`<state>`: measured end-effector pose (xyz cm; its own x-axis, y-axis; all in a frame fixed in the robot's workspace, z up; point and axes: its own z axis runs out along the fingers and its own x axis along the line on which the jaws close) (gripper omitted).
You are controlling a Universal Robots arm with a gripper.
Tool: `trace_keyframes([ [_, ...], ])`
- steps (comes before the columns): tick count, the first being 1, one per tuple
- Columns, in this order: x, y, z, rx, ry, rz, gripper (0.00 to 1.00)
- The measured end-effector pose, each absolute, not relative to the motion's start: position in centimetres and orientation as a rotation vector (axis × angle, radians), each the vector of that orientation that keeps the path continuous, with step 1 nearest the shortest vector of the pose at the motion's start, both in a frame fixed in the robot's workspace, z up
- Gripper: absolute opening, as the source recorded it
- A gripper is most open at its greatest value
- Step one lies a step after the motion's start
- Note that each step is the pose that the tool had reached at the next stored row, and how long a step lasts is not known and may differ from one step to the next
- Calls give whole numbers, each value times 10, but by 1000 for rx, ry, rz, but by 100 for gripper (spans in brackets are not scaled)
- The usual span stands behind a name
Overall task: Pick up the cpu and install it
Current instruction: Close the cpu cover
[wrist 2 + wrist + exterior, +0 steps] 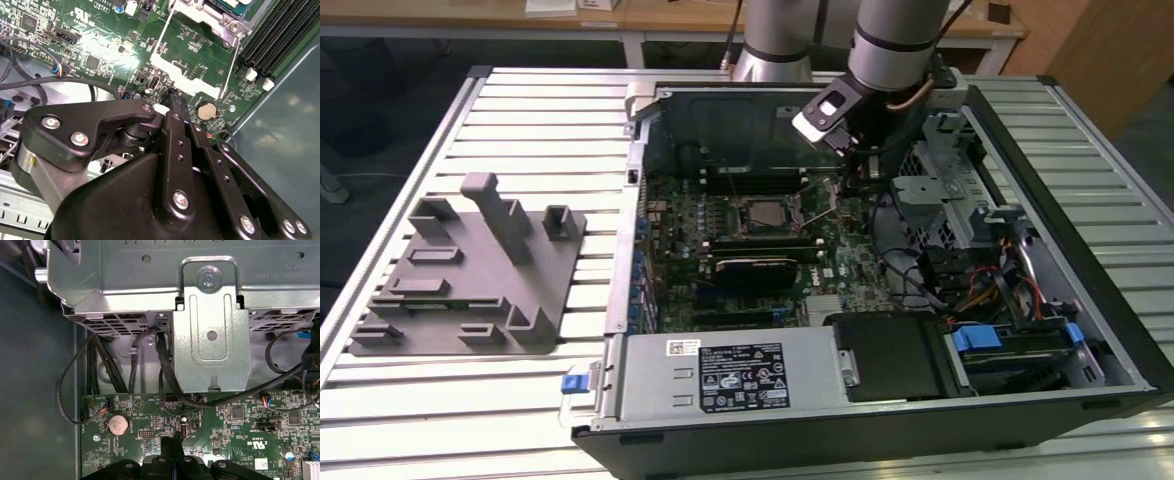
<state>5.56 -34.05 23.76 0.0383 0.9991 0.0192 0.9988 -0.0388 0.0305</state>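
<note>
One open computer case [1121,360] lies on its side on the slatted bench [454,420]. Its silver power supply [734,375] is nearest in the exterior view, and a grey fixture tray [467,280] rests well apart at that view's left. Farther in, the cpu [761,213] appears to sit in the socket at mid-board. Beyond it, toward the exterior view's right, the gripper [172,97] hangs just over the green board [240,430]. Its fingers are pressed together with nothing seen between them, near a coin battery [117,424].
</note>
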Motion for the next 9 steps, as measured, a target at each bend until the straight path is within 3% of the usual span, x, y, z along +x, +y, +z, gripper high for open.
trace_keyframes([
  [9, 41, -340, 237, 2257, 2172, 55, 11],
])
